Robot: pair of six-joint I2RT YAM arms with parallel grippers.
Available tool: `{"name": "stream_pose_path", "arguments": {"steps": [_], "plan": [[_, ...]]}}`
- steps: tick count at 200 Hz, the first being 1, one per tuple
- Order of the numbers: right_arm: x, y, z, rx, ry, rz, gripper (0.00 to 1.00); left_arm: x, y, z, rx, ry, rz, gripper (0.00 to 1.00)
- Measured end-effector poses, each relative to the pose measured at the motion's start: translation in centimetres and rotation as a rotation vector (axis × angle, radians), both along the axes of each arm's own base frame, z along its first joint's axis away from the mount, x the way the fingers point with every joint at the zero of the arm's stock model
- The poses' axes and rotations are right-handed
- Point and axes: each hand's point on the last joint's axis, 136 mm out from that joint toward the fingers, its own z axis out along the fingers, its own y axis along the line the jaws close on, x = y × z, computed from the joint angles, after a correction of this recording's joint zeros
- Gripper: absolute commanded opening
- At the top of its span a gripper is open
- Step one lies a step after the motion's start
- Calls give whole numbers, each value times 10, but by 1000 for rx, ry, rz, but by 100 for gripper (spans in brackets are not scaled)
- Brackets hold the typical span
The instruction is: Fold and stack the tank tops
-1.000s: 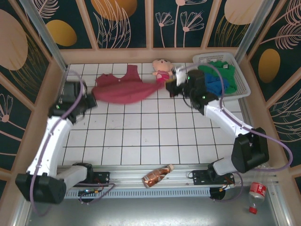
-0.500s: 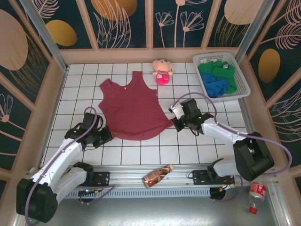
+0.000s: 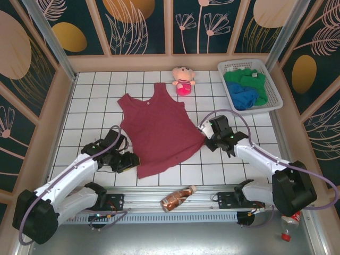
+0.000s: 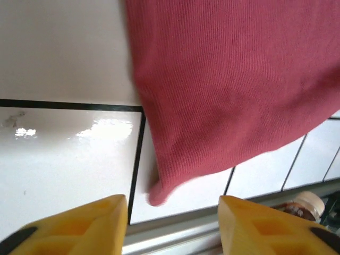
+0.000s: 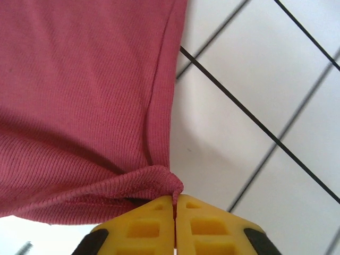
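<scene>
Three tank tops are in play. The maroon tank top [image 3: 159, 133] lies spread flat, and the blue tank top [image 3: 241, 97] and green tank top [image 3: 239, 77] sit in the white basket [image 3: 276, 98], up and right of the maroon one. Our left gripper [image 3: 130, 161], at its lower-left hem corner, stands apart and empty. Our right gripper [image 3: 206, 134], at its lower-right corner, is pressed together on puckered hem. To fold well, we judge that corner should settle flat before regrasping. The right wrist view resolves the pucker, which is too small to read from overhead; the overhead view gives us the whole outline.
</scene>
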Motion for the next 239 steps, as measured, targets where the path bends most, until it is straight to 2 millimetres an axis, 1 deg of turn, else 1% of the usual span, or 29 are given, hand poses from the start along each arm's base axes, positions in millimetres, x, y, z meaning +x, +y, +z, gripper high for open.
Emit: {"name": "stream_pose_path", "arguments": {"steps": [5,18,20,27,31,37,49,68,81,82,86,91,109,122,130,137,148,151,158,168,177,192,203,215,226,239], "plan": [[1,-5,1,-17,-6,-9,29,3,-1,6,1,-9,-9,58],[1,-16,1,-57,-9,-37,36,11,-4,22,5,-34,-29,58],[1,-18,1,-66,-10,-40,39,15,-5,27,6,-43,-31,58],[0,-23,2,-88,-10,-54,42,22,-7,34,12,-62,-40,60],[0,-26,3,-99,-10,-63,45,26,-8,37,17,-74,-49,62],[0,-31,5,-114,-13,-76,47,35,-10,42,28,-93,-58,62],[1,-40,11,-138,-29,-102,49,52,-12,42,72,-115,-70,63],[4,-54,27,-130,-59,-169,51,89,-20,32,131,-147,-97,63],[9,-54,40,-61,-74,-211,53,119,-27,22,180,-167,-127,63],[10,-54,41,-56,-77,-213,52,119,-27,22,180,-167,-127,63],[11,-50,46,-15,-82,-229,52,133,-29,16,196,-176,-137,63],[14,-45,51,24,-92,-232,52,145,-32,12,206,-187,-144,63],[20,-15,64,200,-87,-236,53,189,-31,-3,254,-223,-162,63],[24,7,64,321,-51,-255,53,218,-25,-13,301,-250,-172,63],[26,20,61,394,-12,-273,54,232,-20,-21,328,-260,-180,63],[26,31,57,450,17,-290,56,240,-12,-27,351,-263,-182,63],[24,48,48,524,66,-314,56,245,0,-37,384,-253,-190,63],[23,49,47,533,72,-320,56,245,2,-38,388,-251,-190,63],[20,61,37,563,116,-328,57,247,9,-43,407,-241,-194,63],[16,70,22,593,172,-353,57,247,17,-50,419,-232,-193,63],[14,74,10,612,210,-377,58,244,23,-54,428,-221,-193,63],[8,76,-15,611,282,-429,58,235,29,-64,443,-207,-199,63],[5,77,-30,597,320,-454,58,233,29,-62,436,-231,-193,63],[1,80,-45,574,353,-464,59,220,32,-63,429,-221,-195,63],[1,80,-54,556,363,-471,59,210,33,-63,421,-216,-193,63],[12,84,-51,561,343,-463,59,198,34,-62,403,-208,-180,63]]}}
